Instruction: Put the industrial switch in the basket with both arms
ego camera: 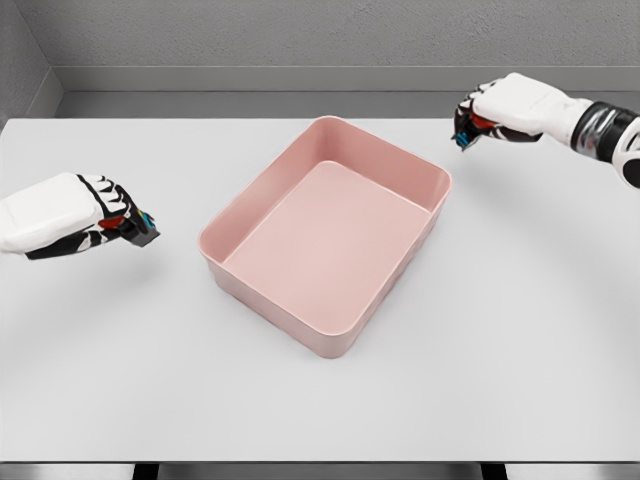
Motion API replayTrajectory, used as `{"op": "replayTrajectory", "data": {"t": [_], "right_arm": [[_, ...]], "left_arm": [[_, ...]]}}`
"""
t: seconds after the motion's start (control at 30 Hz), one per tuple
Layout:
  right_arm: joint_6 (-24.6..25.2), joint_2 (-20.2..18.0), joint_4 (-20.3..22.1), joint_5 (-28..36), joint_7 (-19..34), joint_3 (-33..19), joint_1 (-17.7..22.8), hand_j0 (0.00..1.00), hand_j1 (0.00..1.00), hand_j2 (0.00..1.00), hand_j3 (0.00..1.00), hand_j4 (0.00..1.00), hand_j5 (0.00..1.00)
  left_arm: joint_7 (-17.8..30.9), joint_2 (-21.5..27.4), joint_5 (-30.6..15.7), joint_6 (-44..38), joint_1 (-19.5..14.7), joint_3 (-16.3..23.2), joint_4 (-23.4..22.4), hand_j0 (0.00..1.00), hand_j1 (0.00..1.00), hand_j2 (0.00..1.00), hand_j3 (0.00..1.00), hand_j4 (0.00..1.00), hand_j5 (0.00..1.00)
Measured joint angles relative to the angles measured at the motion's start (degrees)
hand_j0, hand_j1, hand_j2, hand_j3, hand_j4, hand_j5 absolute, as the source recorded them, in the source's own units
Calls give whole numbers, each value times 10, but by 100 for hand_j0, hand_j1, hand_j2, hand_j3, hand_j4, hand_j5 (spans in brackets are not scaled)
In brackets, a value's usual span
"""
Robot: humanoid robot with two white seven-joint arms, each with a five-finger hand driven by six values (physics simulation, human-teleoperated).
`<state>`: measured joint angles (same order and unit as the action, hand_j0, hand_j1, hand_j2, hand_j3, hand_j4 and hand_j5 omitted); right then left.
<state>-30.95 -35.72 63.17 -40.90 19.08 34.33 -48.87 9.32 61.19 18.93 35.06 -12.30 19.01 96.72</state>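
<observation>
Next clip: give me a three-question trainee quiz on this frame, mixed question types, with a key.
1. True or false: the pink basket holds nothing that can be seen.
2. Which hand is nearer the far edge of the table?
A. left hand
B. right hand
C. both are equally near it
3. Fill in: an industrial ______ shows in the left hand in this head view.

Key
1. True; its floor is bare.
2. B; the right hand is at the far right of the table, the left hand at the left, level with the basket's middle. Both have curled fingers and the left one holds the switch.
3. switch
</observation>
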Motion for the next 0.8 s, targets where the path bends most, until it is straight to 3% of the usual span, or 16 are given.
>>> {"op": "replayTrajectory", "data": {"t": [0.37, 0.8], "right_arm": [[0, 3, 80, 2, 22, 11, 0, 50, 50, 50, 50, 50, 50], [2, 4, 174, 7, 25, 66, 4, 49, 49, 49, 49, 49, 49]], "left_arm": [[-1, 0, -11, 0, -17, 1, 16, 53, 53, 53, 53, 53, 53], [0, -9, -11, 0, -33, 2, 42, 53, 53, 53, 53, 53, 53]]}}
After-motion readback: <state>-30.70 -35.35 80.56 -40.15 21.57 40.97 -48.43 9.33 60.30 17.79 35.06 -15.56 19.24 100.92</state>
